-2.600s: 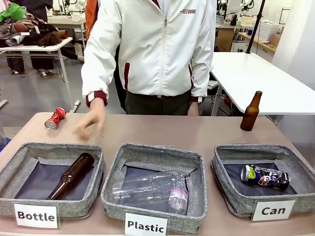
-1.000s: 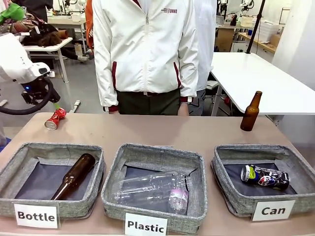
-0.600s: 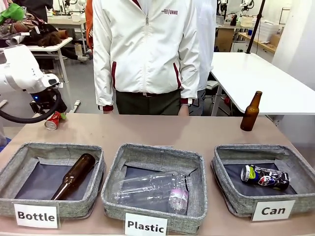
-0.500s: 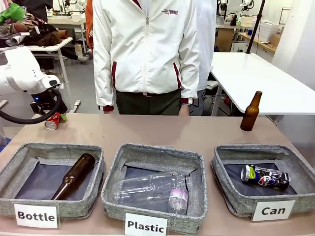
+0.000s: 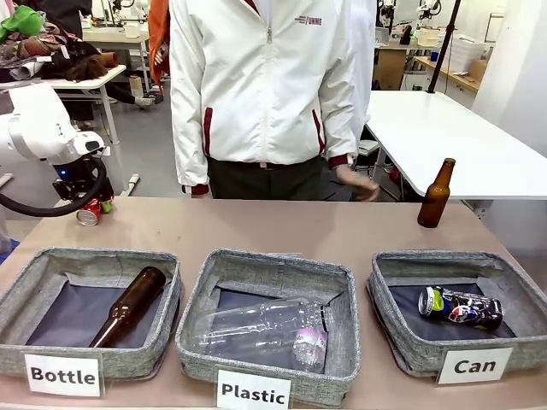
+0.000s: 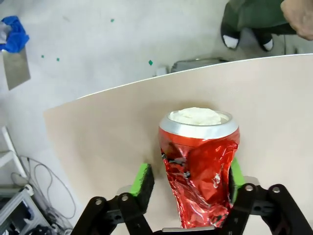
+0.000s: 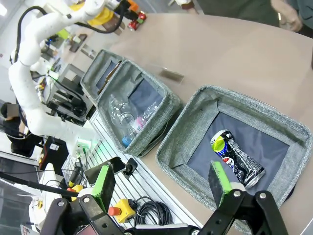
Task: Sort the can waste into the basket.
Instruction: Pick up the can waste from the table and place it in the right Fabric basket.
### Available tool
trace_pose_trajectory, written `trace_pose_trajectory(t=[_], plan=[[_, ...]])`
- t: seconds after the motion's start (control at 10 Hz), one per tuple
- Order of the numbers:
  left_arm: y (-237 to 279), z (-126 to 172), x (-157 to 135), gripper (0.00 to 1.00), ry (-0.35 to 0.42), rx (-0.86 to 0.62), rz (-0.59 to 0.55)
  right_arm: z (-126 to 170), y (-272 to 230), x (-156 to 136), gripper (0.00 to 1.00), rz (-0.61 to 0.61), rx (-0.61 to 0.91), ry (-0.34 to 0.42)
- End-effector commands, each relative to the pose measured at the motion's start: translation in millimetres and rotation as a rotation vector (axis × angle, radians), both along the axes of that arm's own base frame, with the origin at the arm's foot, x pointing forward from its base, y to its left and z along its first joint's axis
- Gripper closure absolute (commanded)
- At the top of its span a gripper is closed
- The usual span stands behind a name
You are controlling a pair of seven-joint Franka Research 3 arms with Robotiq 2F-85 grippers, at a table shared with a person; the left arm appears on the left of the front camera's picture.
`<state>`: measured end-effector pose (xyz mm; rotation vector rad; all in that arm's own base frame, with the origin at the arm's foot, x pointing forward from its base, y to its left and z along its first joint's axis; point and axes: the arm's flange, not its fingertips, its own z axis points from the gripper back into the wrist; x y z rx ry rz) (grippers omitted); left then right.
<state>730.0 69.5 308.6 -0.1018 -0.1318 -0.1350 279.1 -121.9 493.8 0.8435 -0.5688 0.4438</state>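
Note:
A crushed red can (image 6: 198,166) with a silver end lies on the table's far left corner, also seen in the front view (image 5: 86,213). My left gripper (image 6: 188,177) (image 5: 91,203) straddles it with jaws drawn in. One green pad (image 6: 235,175) presses its side and the other sits close at its dented flank. A dark black-blue can (image 5: 461,307) (image 7: 237,157) lies in the grey basket (image 5: 453,260) (image 7: 247,101) labelled "Can" at front right. My right gripper (image 7: 161,182) hangs open above that basket's near edge, holding nothing.
A brown bottle (image 5: 436,194) stands at the far right of the table. The "Bottle" basket (image 5: 85,256) holds a brown bottle and the "Plastic" basket (image 5: 273,261) clear bottles. A person in a white jacket stands across the table, one hand (image 5: 363,184) near the far edge.
My left arm came down onto the red can and its jaws have narrowed around it. The person shifted slightly right and raised a hand by the far edge.

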Motion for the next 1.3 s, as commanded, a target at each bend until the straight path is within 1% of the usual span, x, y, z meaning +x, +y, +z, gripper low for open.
trace_pose_trajectory(t=[0.0, 0.1, 0.4, 0.6, 0.7, 0.8, 0.9, 1.0, 1.1, 1.2], plan=[[-5.7, 1.5, -14.4, 0.62, 0.021, 0.001, 0.011, 0.9, -2.5, -0.4, 0.0, 0.015, -0.004, -0.022], [-5.8, 4.9, -18.6, 1.0, 0.012, 0.002, 0.003, 0.9, -2.5, -0.4, 0.0, 0.015, -0.004, -0.022], [-9.9, 22.5, -35.4, 1.0, -0.002, -0.033, -0.014, 0.9, -2.5, -0.4, 0.0, 0.015, -0.004, -0.022], [-8.8, 43.2, -48.0, 1.0, -0.032, -0.031, 0.002, 0.9, -2.5, -0.4, 0.0, 0.015, -0.004, -0.022], [-5.4, 62.4, -58.0, 1.0, -0.043, -0.036, 0.008, 0.9, -2.5, -0.4, 0.0, 0.015, -0.004, -0.022], [-2.1, 91.4, -76.2, 1.0, -0.054, -0.058, 0.009, 0.9, -2.5, -0.4, 0.0, 0.015, -0.004, -0.022], [-1.0, 131.4, -113.3, 1.0, -0.009, -0.103, -0.028, 0.9, -2.5, -0.4, 0.0, 0.015, -0.004, -0.022], [-0.3, 163.9, -161.0, 1.0, -0.002, -0.127, -0.118, 0.9, -2.5, -0.4, 0.0, 0.015, -0.004, -0.022], [0.1, 183.6, -211.5, 1.0, -0.008, -0.153, -0.221, 0.9, -2.5, -0.4, 0.0, 0.015, -0.004, -0.022], [-1.3, 189.4, -253.9, 1.0, -0.049, -0.175, -0.326, 0.9, -2.5, -0.4, 0.0, 0.015, -0.004, -0.022]])
